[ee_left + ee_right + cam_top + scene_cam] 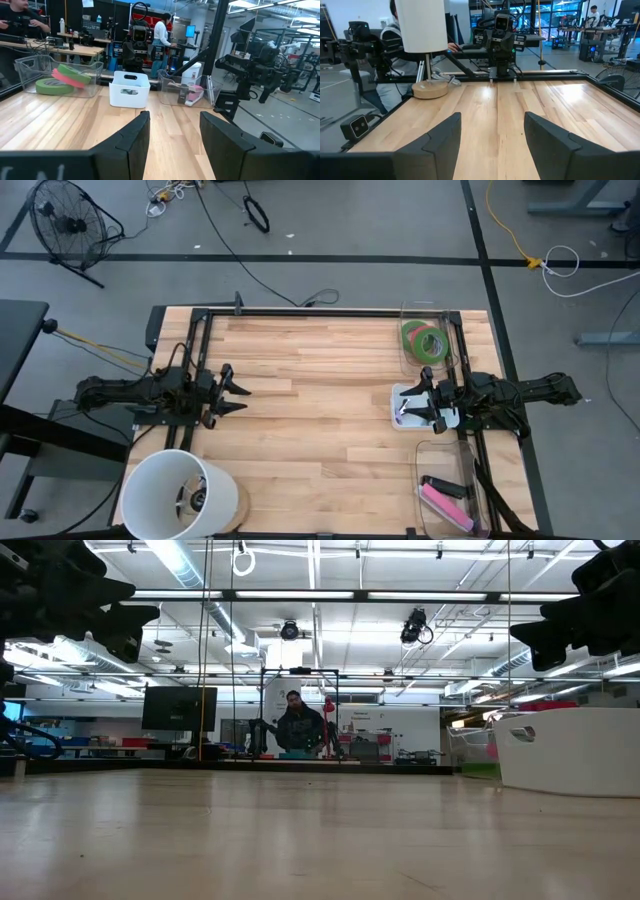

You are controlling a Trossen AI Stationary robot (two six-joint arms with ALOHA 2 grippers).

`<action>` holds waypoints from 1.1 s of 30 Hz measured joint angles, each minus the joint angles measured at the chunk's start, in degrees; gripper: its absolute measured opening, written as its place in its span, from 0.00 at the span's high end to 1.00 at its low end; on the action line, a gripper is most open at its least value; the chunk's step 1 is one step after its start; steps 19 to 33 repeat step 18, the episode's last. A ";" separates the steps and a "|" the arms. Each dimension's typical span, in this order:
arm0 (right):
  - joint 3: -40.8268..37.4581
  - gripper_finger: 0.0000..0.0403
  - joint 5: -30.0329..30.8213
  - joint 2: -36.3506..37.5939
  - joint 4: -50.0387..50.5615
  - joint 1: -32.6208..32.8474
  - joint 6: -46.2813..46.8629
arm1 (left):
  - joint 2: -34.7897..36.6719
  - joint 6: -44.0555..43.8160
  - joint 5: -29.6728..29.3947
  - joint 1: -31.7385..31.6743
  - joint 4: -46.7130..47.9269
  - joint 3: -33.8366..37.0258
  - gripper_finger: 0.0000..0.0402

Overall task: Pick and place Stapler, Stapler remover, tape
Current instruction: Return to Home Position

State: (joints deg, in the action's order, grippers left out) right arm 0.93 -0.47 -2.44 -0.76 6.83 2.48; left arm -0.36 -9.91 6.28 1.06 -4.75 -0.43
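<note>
Hovering above the wooden desk [320,430], the left tool [243,398] sat at the left side with its fingers spread wide, holding nothing. The right tool [405,405] faced it from the right side, also wide and empty, over a small white bin [129,92]. The tape [432,346], two green rolls and one pink, lay in the far clear bin [420,308] at the far right. A pink stapler [446,506] lay in the near clear bin [440,448] at the near right, beside a dark item too small to name. A white-shaded lamp [175,495] stood at the near left.
</note>
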 joint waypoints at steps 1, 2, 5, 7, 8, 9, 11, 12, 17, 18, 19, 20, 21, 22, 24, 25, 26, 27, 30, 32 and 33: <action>0.00 0.46 0.00 0.00 -0.01 0.00 0.01 | 0.00 0.02 0.00 0.00 -0.01 0.00 0.56; 0.00 0.46 0.00 -0.01 -0.01 0.01 0.00 | 0.00 0.01 0.00 0.00 -0.01 0.00 0.56; 0.00 0.46 0.00 0.00 0.00 0.02 0.00 | 0.00 -0.01 -0.01 0.00 -0.02 0.00 0.56; 0.00 0.46 0.00 -0.02 0.00 0.02 0.00 | 0.00 0.01 -0.01 0.00 -0.02 0.00 0.56; 0.00 0.46 0.00 0.00 -0.02 0.01 0.00 | 0.00 0.01 0.00 0.00 -0.02 0.00 0.56; 0.00 0.46 0.00 -0.01 0.00 0.00 0.00 | 0.00 0.02 -0.01 0.00 -0.02 0.00 0.56; 0.00 0.46 0.00 0.00 0.00 0.00 0.00 | 0.00 0.01 -0.01 0.00 -0.02 0.00 0.56; 0.00 0.46 0.00 0.00 -0.01 0.01 0.01 | 0.00 -0.01 -0.01 0.00 0.00 0.00 0.56; 0.00 0.46 0.00 0.00 -0.02 0.02 0.00 | 0.00 0.02 -0.02 0.00 -0.02 0.00 0.56; 0.00 0.46 0.00 0.00 -0.02 0.01 0.01 | 0.00 0.02 0.01 0.00 0.00 0.00 0.56; 0.00 0.46 0.00 0.00 -0.02 0.01 0.01 | 0.00 0.02 0.01 0.00 0.00 0.00 0.56; 0.00 0.46 0.00 0.00 -0.02 0.01 0.01 | 0.00 0.02 0.01 0.00 0.00 0.00 0.56; 0.00 0.46 0.00 0.00 -0.02 0.01 0.01 | 0.00 0.02 0.01 0.00 0.00 0.00 0.56; 0.00 0.46 0.00 0.00 -0.02 0.01 0.01 | 0.00 0.02 0.01 0.00 0.00 0.00 0.56; 0.00 0.46 0.00 0.00 -0.02 0.01 0.01 | 0.00 0.02 0.01 0.00 0.00 0.00 0.56; 0.00 0.46 0.00 0.00 -0.02 0.01 0.01 | 0.00 0.02 0.01 0.00 0.00 0.00 0.56; 0.00 0.46 0.00 0.00 -0.02 0.01 0.01 | 0.00 0.02 0.01 0.00 0.00 0.00 0.56; 0.00 0.46 0.00 0.00 -0.02 0.01 0.01 | 0.00 0.02 0.01 0.00 0.00 0.00 0.56; 0.00 0.46 0.00 0.00 -0.02 0.01 0.01 | 0.00 0.02 0.01 0.00 0.00 0.00 0.56; 0.00 0.46 0.00 0.00 -0.02 0.01 0.01 | 0.00 0.02 0.01 0.00 0.00 0.00 0.56; 0.00 0.46 0.00 0.00 -0.02 0.01 0.01 | 0.00 0.02 0.01 0.00 0.00 0.00 0.56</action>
